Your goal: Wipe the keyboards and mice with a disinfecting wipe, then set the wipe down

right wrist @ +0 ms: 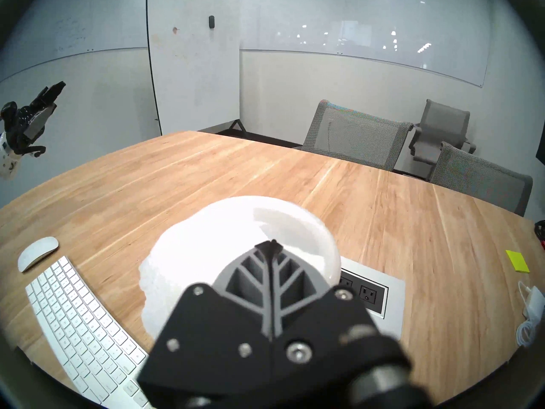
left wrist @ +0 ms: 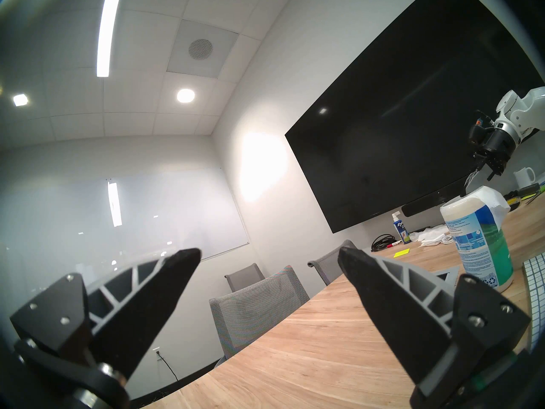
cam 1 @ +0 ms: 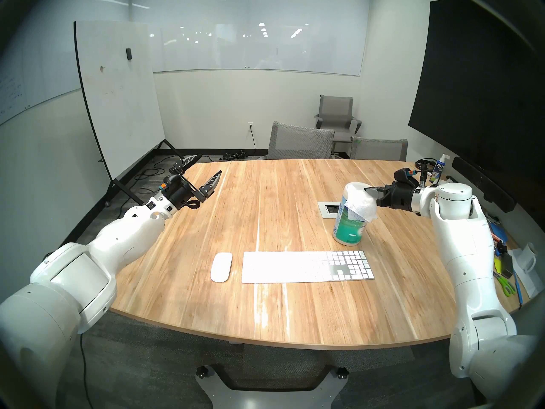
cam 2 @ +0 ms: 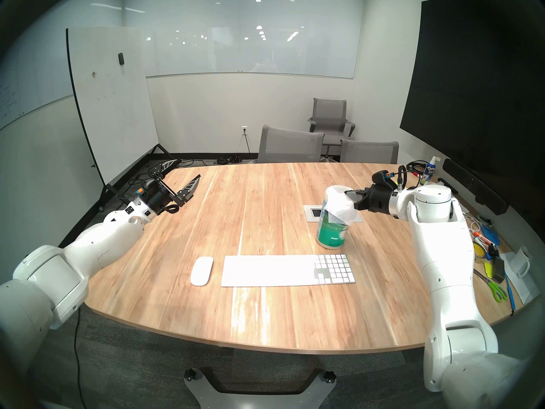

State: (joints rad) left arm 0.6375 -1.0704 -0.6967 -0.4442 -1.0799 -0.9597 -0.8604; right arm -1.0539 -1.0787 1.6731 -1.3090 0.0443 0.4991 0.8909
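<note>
step: pull wipe free | right gripper (cam 1: 368, 190): jaws pinched together on disinfecting wipe (cam 1: 364, 206), draped over canister (cam 1: 351, 222) just below its tips | left gripper (cam 1: 203, 175): spread wide, empty | keyboard (cam 1: 306, 266), mouse (cam 1: 221, 266): well below-left of right gripper | advice: draw straight up, slowly, so canister stays standing

Oval light-wood worktop (cam 1: 295, 193) with a grey recessed power-outlet plate (cam 1: 327, 209) near the middle. Upright blue-green wipes canister with white cap (cam 1: 351, 225) just beside that plate. Three grey mesh office chairs (cam 1: 300, 141) at the far edge. Tilted white rolling whiteboard (cam 1: 118, 89) far left, large black wall screen (cam 1: 477, 89) on the right. Along the right edge: whiteboard-cleaner spray bottle (cam 1: 438, 169), white mug (cam 1: 528, 256), green-handled scissors (cam 1: 505, 287), yellow sticky-note pad (right wrist: 517, 260), white power adapter with cable (right wrist: 532, 308).
</note>
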